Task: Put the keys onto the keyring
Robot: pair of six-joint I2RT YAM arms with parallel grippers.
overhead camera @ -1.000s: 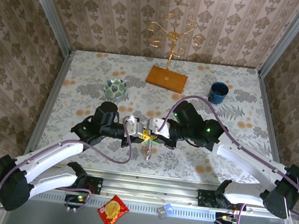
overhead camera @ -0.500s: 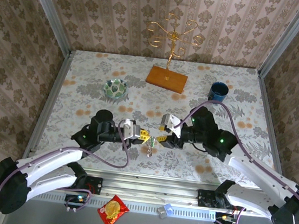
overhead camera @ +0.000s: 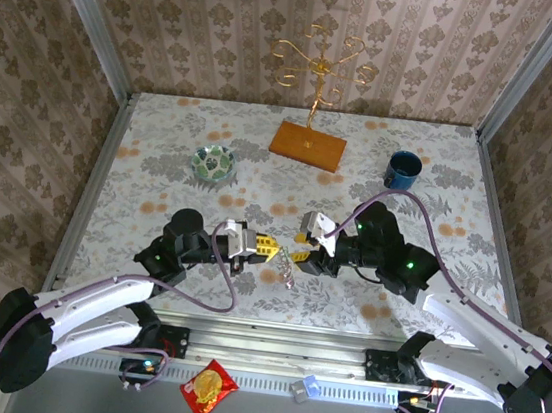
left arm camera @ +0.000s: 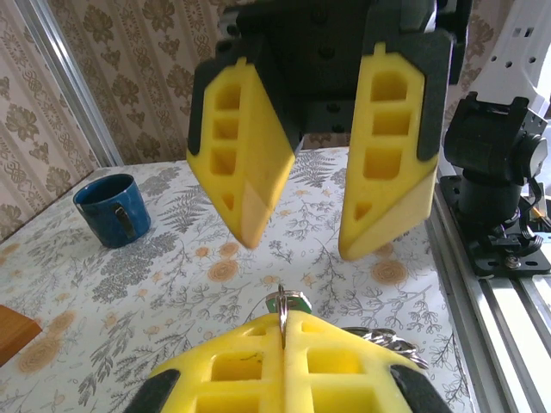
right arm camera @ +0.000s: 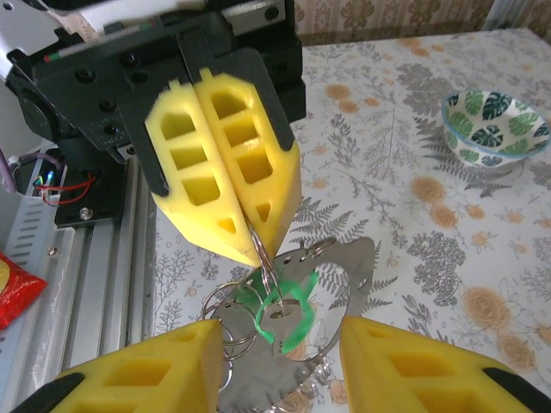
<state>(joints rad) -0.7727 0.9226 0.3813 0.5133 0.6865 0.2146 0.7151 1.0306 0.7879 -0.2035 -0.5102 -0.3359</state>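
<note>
Left gripper (right arm camera: 256, 243) clamped on the keyring (right arm camera: 267, 274); green-headed keys (right arm camera: 288, 311) dangle just below, facing the right gripper (right arm camera: 280, 370), fingers spread wide (grippers stood closer one second earlier).

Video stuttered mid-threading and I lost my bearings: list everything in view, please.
table: one, floral, under everything
keyring: one, grey, pinched in left gripper
keys: number unclear, silvery and green, hanging at keyring
bowl: one, green-white, far left
mug: one, blue, far right
stand: one, gold on wooden base, back centre
snack packet: one, red, near ledge
left gripper: yellow fingers, shut on keyring
right gripper: yellow fingers, open, facing left gripper
</note>
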